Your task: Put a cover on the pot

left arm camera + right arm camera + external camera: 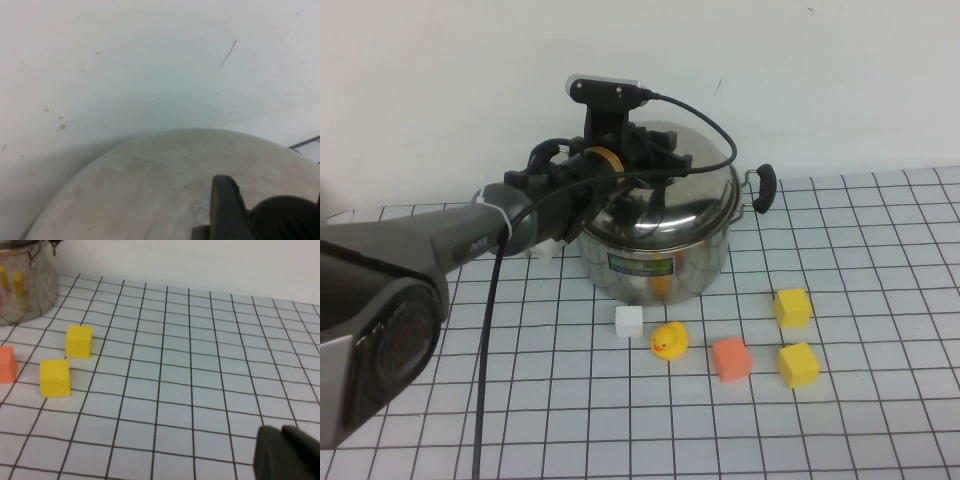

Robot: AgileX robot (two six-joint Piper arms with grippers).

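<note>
The steel pot (pixel 695 268) with a green-red label stands at the back of the grid mat, and its wall also shows in the right wrist view (pixel 25 290). The domed steel lid (pixel 705 195) lies on top of it. My left gripper (pixel 655 152) is over the lid's middle. In the left wrist view my left gripper (pixel 272 200) has a black finger (pixel 225 200) pressed against the lid's black knob (pixel 285 215), above the dome (pixel 150 175). My right gripper (pixel 282 432) is shut and empty, high over the mat to the right of the blocks, out of the high view.
In front of the pot lie a white cube (pixel 629 321), a yellow duck (pixel 669 341), an orange block (pixel 731 359) and two yellow blocks (pixel 792 307) (pixel 798 364). The pot's right handle (pixel 764 187) sticks out. A white wall stands close behind.
</note>
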